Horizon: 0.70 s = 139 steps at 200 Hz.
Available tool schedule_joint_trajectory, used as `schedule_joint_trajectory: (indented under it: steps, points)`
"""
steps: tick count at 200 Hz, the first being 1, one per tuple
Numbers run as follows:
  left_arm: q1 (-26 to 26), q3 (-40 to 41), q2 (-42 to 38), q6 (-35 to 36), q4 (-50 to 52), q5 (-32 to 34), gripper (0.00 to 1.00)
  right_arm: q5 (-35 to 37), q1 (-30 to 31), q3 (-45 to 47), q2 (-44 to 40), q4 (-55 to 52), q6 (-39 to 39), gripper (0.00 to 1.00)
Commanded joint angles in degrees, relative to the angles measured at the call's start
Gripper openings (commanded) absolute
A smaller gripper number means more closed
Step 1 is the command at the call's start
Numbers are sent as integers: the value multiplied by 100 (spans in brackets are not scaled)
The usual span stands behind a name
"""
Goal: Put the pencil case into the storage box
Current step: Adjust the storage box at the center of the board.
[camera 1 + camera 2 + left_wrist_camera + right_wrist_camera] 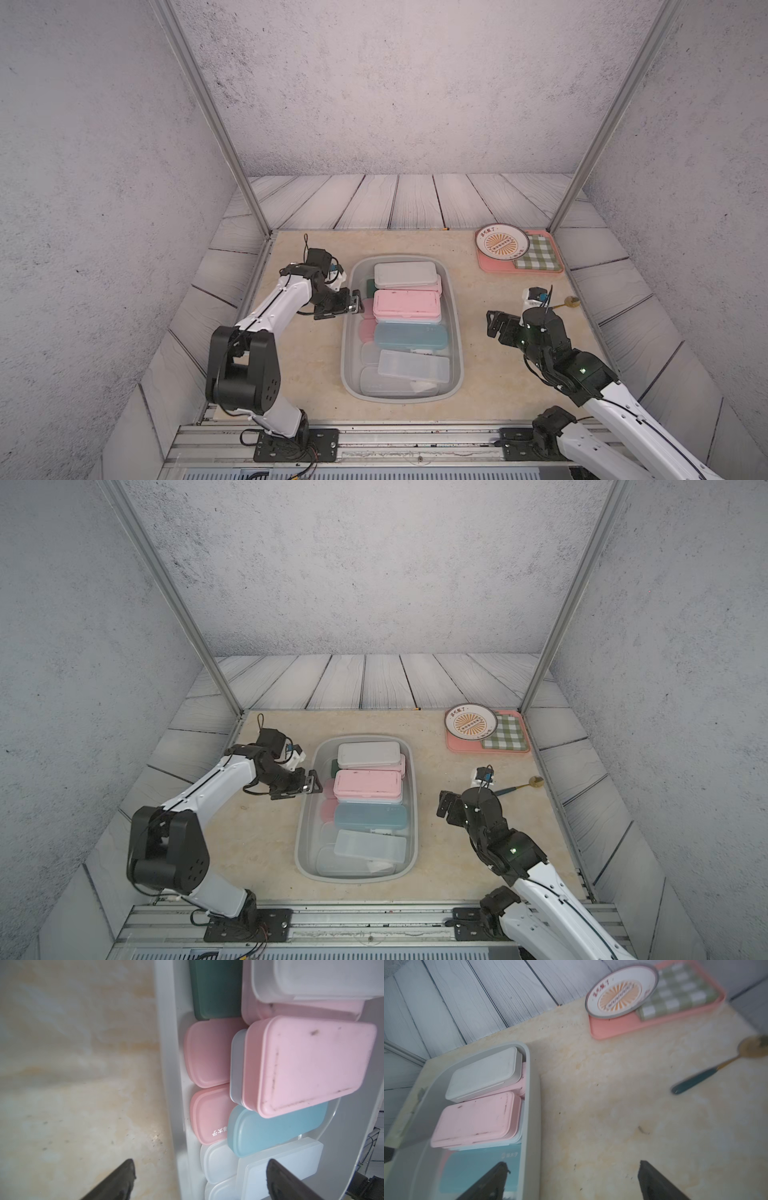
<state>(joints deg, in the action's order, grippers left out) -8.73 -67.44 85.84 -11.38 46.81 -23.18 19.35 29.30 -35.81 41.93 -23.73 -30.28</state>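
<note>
Near end of the storage box (399, 398): clear cases (413, 365) lying flat, stacked. No print on them that I can make out.

Next in: blue case (409, 336). Small pale characters near one end show in my right wrist view, too blurred to read. Beside it, against the box's left wall: salmon case (209, 1113) with a few white printed characters at its end. I cannot read them with any certainty.

The pencil case, the pink case (406, 305), lies inside the box, topmost in the middle. It rests tilted on a pale case (236, 1068), and its lid is scuffed with dark marks. Nothing grips it.

My left fingers (354, 302): spread wide, empty, above the box's left rim, just beside the pink case's left end but apart from it. In the left wrist view, one finger is over the worktop (307, 365), the other over the cases.

My right fingers (494, 326): spread wide, empty, over bare worktop right of the box, near its rim, not touching.

Farther: white case (405, 275) at the box's far end, and a dark green case (216, 987) by the left wall. Spoon (569, 302) on the worktop, gold bowl, teal handle.

Far right corner: salmon tray (492, 266) carrying a green checked cloth (536, 254) and a plate (502, 243). The plate has an orange sunburst, red characters on the rim and a lettered band across the centre, none legible.
</note>
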Motion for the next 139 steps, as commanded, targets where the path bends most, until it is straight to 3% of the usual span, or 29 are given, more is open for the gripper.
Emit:
schedule_joint_trajectory:
  steps: [1, 26, 66, 85, 98, 123, 139]
  points:
    - [617, 193, -1004, 56, -84, 334, 100, 546, -473, 317, 883, 1499, 2151, 99]
    - [1626, 1012, -1715, 52, -952, 288, 100, 40, -1364, 519, 2030, 2785, 2458, 99]
    - [2438, 1729, -1820, 113, -1488, 499, 100, -746, -2367, 796, 3487, 4676, 2571, 99]
    - [2530, 1933, -1750, 137, -1684, 595, 100, -848, -2675, 926, 3685, 5655, 2724, 99]
    - [2526, 2154, -1746, 167, -2060, 741, 100, -1477, -3031, 902, 4052, 5976, 2459, 99]
    - [2526, 2543, -1764, 355, -3044, 807, 100, -1732, -3066, 1255, 4681, 7292, 2524, 99]
    - [2526, 2855, -1781, 453, -3813, 853, 100, -1772, -3066, 1137, 4632, 6969, 2593, 99]
